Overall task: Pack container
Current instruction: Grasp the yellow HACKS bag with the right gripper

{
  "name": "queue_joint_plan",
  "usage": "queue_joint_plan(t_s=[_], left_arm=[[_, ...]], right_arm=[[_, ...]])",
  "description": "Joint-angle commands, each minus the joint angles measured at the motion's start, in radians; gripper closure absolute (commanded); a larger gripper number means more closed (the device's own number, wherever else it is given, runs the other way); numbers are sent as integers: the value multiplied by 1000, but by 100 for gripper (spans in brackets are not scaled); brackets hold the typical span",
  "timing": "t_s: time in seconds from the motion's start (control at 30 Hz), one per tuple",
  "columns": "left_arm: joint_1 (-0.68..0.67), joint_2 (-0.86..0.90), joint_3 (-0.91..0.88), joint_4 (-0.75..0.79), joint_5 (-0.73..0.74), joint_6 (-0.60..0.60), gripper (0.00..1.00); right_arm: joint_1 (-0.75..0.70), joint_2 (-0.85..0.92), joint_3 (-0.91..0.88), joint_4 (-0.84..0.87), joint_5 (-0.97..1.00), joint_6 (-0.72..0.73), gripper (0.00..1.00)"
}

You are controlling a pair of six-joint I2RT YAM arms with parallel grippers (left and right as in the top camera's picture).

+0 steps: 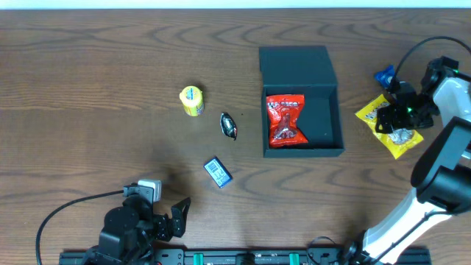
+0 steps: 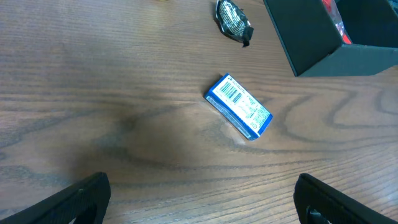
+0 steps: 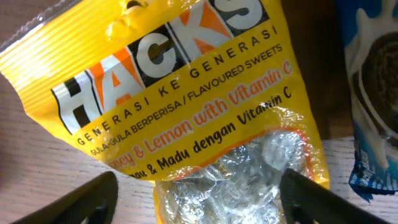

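The wooden tabletop (image 1: 88, 73) carries the teal container (image 1: 324, 110), lid open, right of centre, with a red packet (image 1: 285, 120) inside. Near its right side the right claw (image 3: 199, 193), spread wide and gripping nothing, straddles a yellow sweets bag (image 3: 186, 93). The left claw (image 2: 202, 199) gapes empty, well apart from the container at the near edge, with a small blue box (image 2: 239, 106) before it.

A small blue box (image 2: 239, 106), barcode up, lies on the wooden surface (image 2: 93, 81) ahead of the left tool (image 2: 200, 185), its fingers wide apart; beyond it a dark foil packet (image 2: 232, 18), the container (image 2: 317, 46) corner at top right
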Motion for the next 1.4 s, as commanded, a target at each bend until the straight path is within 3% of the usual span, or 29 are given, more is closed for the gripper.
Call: queue_joint_plan(t_s=[0.0, 0.4, 1.37], left_arm=[[3, -6, -8, 1, -10, -1, 5], [3, -6, -8, 1, -10, -1, 5], [3, -6, -8, 2, -10, -1, 5]], right_arm=[[-8, 6, 4, -5, -8, 26, 26], [-8, 6, -12, -8, -8, 34, 26], [-7, 6, -12, 8, 6, 87, 66]])
